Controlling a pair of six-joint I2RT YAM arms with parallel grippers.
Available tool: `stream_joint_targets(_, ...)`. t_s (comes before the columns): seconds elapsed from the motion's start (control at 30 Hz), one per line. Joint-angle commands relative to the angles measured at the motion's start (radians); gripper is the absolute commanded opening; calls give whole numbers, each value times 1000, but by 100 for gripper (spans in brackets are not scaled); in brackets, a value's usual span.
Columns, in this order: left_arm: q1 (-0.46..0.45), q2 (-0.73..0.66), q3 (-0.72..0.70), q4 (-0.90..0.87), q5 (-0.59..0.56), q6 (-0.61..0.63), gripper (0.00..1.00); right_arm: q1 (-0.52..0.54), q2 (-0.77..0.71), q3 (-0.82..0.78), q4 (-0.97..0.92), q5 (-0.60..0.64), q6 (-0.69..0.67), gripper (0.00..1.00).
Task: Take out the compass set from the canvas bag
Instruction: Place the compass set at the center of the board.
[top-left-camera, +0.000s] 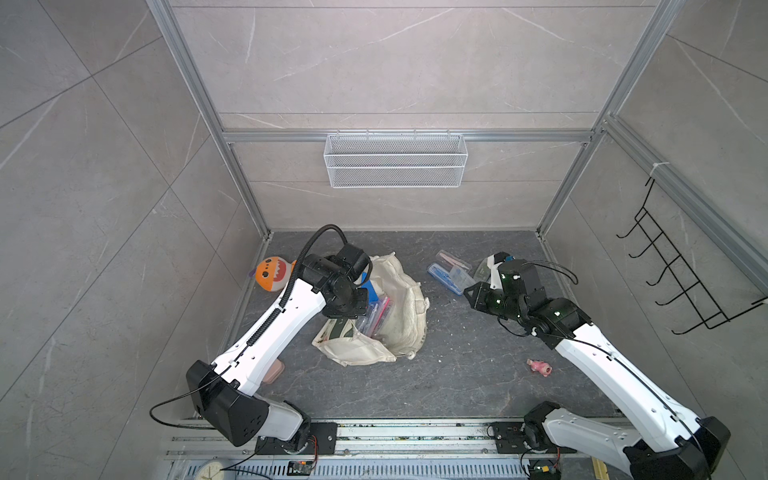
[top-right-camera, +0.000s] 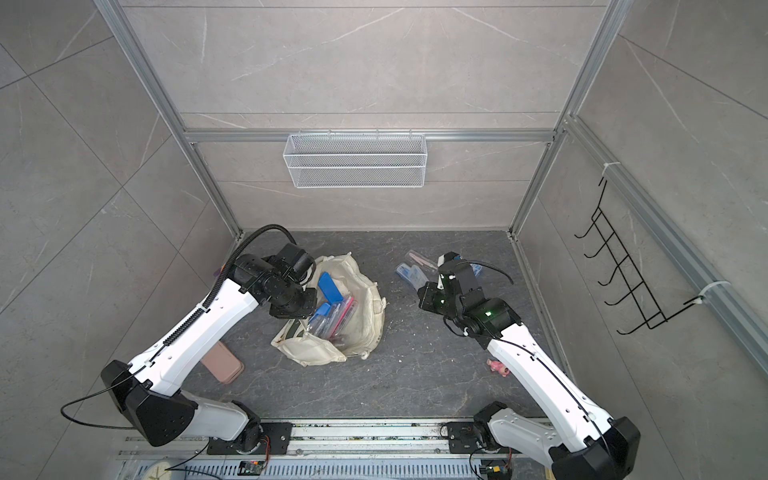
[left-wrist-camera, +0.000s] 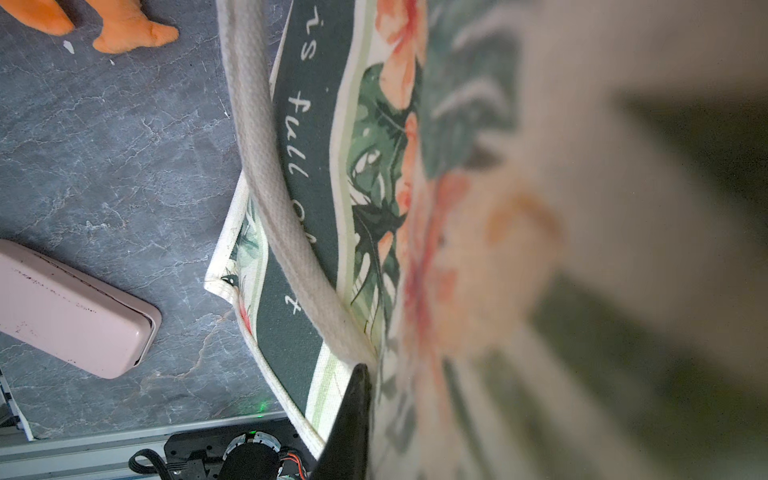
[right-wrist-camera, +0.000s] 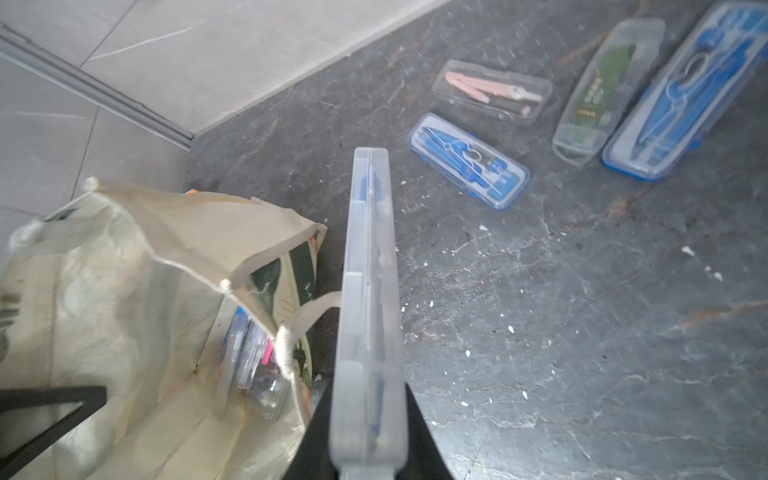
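Gaping open, the bag (top-left-camera: 405, 320) lies crumpled just beneath the left pincer (left-wrist-camera: 363, 374), which is pinched together on its rim. One black finger shows there and fabric hides the other. Inside the bag stand several clear cases (top-right-camera: 332, 318), blue and pink. The right pincer (right-wrist-camera: 368, 399) is clamped on the held case (right-wrist-camera: 370, 257), edge-on, beside the bag and clear of it. Beyond this pincer four table cases (right-wrist-camera: 467, 160) lie flat. Only the left wrist view shows the bag's white lettering (left-wrist-camera: 301, 112), and only the right wrist view shows the held case's thin edge.
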Motion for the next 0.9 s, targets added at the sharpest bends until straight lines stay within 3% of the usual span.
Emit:
stream_joint_targets(0.0,7,-30,-1,50,28,29,0,-66,56,-102,174,-180,100,5)
stream_joint_targets(0.13,9,-44,-10,57,34,32,0,-77,148,-186,360,-280,183,5)
stream_joint_targets(0.4,9,-60,-30,64,49,30,0,-77,311,-286,656,-337,322,5)
stream_joint_targets(0.87,9,-75,-56,78,96,49,0,-90,644,-202,884,-320,438,6)
